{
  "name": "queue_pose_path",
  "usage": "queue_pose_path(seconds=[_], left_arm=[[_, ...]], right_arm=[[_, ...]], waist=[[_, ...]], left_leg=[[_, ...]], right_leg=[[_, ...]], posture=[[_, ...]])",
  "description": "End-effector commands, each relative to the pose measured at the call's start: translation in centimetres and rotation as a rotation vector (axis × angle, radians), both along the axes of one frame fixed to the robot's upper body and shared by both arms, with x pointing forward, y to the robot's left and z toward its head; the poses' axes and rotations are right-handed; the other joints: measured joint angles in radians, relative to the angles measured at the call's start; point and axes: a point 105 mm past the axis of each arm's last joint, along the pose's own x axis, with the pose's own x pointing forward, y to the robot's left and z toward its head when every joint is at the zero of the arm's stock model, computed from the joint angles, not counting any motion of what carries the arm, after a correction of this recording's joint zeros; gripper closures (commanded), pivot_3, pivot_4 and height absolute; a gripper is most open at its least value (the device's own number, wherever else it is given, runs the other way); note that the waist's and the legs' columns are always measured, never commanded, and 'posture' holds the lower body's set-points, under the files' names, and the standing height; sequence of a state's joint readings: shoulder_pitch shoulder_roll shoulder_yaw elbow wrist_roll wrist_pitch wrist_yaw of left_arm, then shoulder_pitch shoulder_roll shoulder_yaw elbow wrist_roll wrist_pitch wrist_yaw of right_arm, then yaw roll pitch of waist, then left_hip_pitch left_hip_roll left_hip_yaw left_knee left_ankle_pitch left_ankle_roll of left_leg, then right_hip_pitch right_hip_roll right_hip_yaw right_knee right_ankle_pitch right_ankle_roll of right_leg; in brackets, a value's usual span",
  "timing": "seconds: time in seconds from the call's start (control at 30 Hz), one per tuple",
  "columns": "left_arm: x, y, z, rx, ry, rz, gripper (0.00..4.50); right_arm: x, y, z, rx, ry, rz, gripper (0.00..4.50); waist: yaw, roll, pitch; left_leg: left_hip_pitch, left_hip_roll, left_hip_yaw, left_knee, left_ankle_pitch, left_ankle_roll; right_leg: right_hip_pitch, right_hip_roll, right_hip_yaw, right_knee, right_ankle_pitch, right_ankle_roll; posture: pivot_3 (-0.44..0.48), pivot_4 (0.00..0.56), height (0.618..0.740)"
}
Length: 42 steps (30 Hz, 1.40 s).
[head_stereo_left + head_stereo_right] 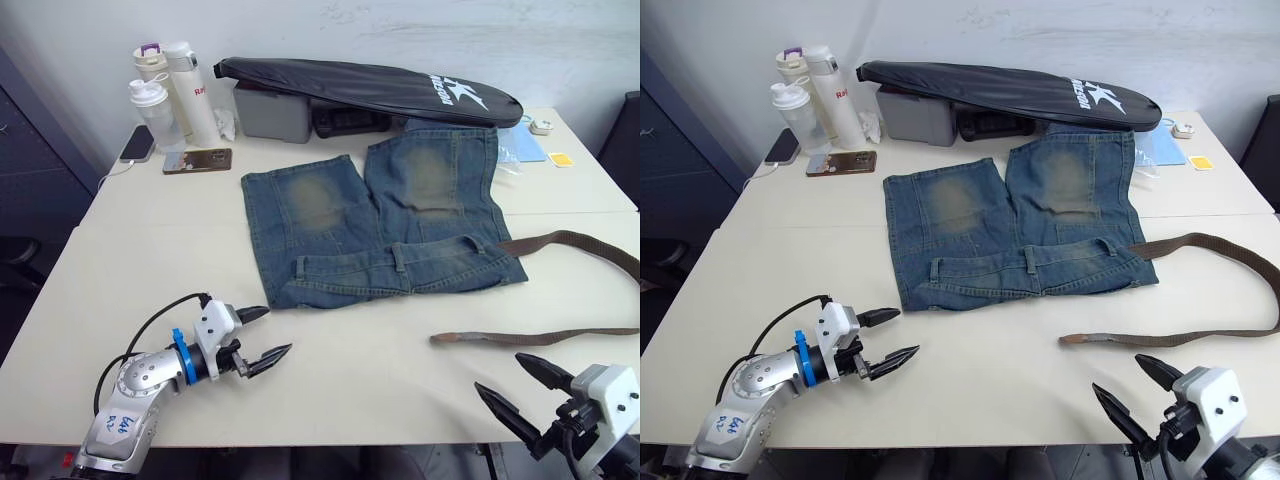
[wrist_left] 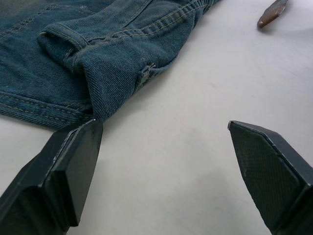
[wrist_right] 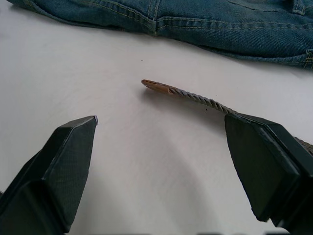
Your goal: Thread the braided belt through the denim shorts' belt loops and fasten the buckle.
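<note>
Faded blue denim shorts (image 1: pixel 385 225) mid-table, unthreaded | dark-brown braided belt (image 1: pixel 530 337) right edge | both grippers' jaws apart, empty | risk: tip frays, snags loop

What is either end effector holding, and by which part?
Nothing. The left end effector and right end effector are open above the table; the braided belt lies free.

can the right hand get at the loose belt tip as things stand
Probably yes: the right hand is open, and the braided belt tip lies flat on bare table just ahead of it, with nothing between them.
</note>
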<state>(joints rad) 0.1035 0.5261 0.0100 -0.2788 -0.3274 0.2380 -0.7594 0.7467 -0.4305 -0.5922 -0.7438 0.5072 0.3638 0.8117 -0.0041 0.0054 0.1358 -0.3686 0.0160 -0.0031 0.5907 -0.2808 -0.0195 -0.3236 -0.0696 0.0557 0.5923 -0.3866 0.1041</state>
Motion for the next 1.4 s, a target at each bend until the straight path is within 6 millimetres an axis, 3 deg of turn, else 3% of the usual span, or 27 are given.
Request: queue_pose_path(seconds=[0.03,0.4,0.57,0.7,0.83,1.0,1.13,1.27,1.4], left_arm=[[0.0,0.0,0.4,0.001,-0.02,-0.018,0.0],[-0.2,-0.6,1.0,-0.069,0.035,-0.123,0.0],[-0.1,-1.3,1.9,-0.108,0.015,-0.16,0.0],[-0.3,-2.5,3.7,-0.106,-0.012,-0.308,0.0],[-0.5,-5.1,7.3,-0.057,-0.041,-0.559,0.0],[0.2,-6.9,8.0,0.145,-0.056,-0.681,0.0],[1.3,-8.0,9.0,0.229,-0.13,-0.704,0.0],[1.8,-9.3,10.0,0.206,-0.162,-0.693,0.0],[1.9,-9.6,9.5,0.228,-0.168,-0.689,0.0]], right_arm=[[0.1,0.3,0.9,-0.016,-0.033,0.011,0.05],[0.6,0.6,1.7,-0.036,-0.048,0.013,0.05],[0.9,0.6,1.9,-0.044,-0.052,0.021,0.05],[1.1,0.6,2.6,-0.077,-0.047,0.052,0.05],[0.9,-0.4,3.3,-0.24,0.032,0.135,0.05],[2.4,-3.6,4.2,-0.5,0.066,0.098,0.05],[4.3,-4.6,4.4,-0.647,0.038,0.118,0.05],[5.8,-4.8,3.0,-0.713,0.054,0.166,0.05],[6.8,-5.5,0.7,-0.771,0.09,0.194,0.05]], waist=[[0.0,0.0,0.0],[0.0,0.0,0.0],[0.0,0.0,0.0],[0.001,0.0,0.0],[0.005,0.0,0.001],[0.0,-0.001,0.0],[0.0,-0.003,0.003],[0.002,-0.003,0.003],[0.004,-0.002,0.003]], left_leg=[[0.0,0.0,0.0,0.0,0.0,0.0],[0.0,0.0,0.0,0.0,0.0,0.0],[0.0,0.0,0.0,0.0,0.0,0.0],[0.0,0.0,0.0,0.0,0.0,0.0],[0.0,-0.001,-0.001,0.002,0.0,0.001],[0.0,-0.003,0.002,0.004,0.0,0.002],[0.0,-0.001,0.003,0.005,0.0,0.003],[0.001,-0.001,0.003,0.007,0.001,0.003],[-0.001,-0.001,0.003,0.01,0.001,0.002]], right_leg=[[0.0,0.0,0.0,0.0,0.0,0.0],[0.0,0.0,-0.001,0.0,0.0,0.001],[0.0,0.0,-0.001,0.0,0.002,0.003],[0.0,0.0,-0.001,0.0,0.002,0.003],[0.0,0.0,-0.002,0.001,0.002,0.004],[0.002,0.002,0.0,0.0,0.005,0.009],[0.0,0.012,0.004,0.0,0.005,0.011],[0.001,0.017,0.006,0.002,0.006,0.012],[0.001,0.017,0.006,0.003,0.007,0.014]], posture=[[0.0,0.15,0.74],[0.0,0.15,0.74],[0.0,0.15,0.74],[0.0,0.15,0.74],[0.0,0.15,0.74],[0.0,0.15,0.74],[0.0,0.15,0.74],[0.0,0.15,0.74],[0.0,0.15,0.74]])
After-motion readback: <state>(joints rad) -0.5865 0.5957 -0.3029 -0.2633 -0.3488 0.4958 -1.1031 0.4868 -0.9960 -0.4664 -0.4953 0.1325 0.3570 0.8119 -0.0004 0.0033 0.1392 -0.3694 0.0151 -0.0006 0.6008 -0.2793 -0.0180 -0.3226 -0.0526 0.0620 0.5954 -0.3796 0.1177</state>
